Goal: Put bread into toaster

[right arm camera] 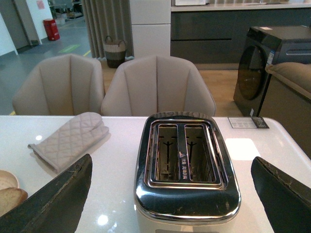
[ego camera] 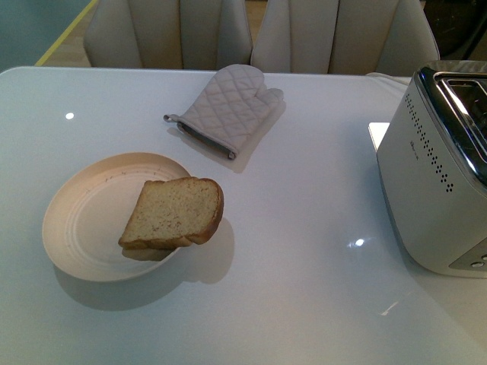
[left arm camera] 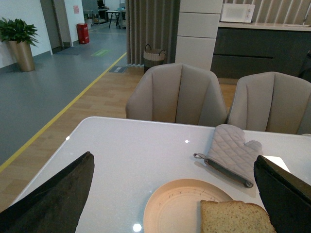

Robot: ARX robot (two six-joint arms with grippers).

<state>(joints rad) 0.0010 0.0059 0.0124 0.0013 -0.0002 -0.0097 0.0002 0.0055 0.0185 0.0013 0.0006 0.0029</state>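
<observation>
- The bread [ego camera: 173,213] lies on the plate's [ego camera: 84,220] 3 o'clock edge.
- The toaster [ego camera: 426,182] stands well apart, at 3 o'clock from it.
- The left pincer [left arm camera: 173,157] and right pincer [right arm camera: 171,158] are spread wide.

One toaster [ego camera: 426,175], plate [ego camera: 68,199], mitt [ego camera: 228,108]; two chairs [ego camera: 167,34] (bread [ego camera: 175,213] count unclear).
</observation>
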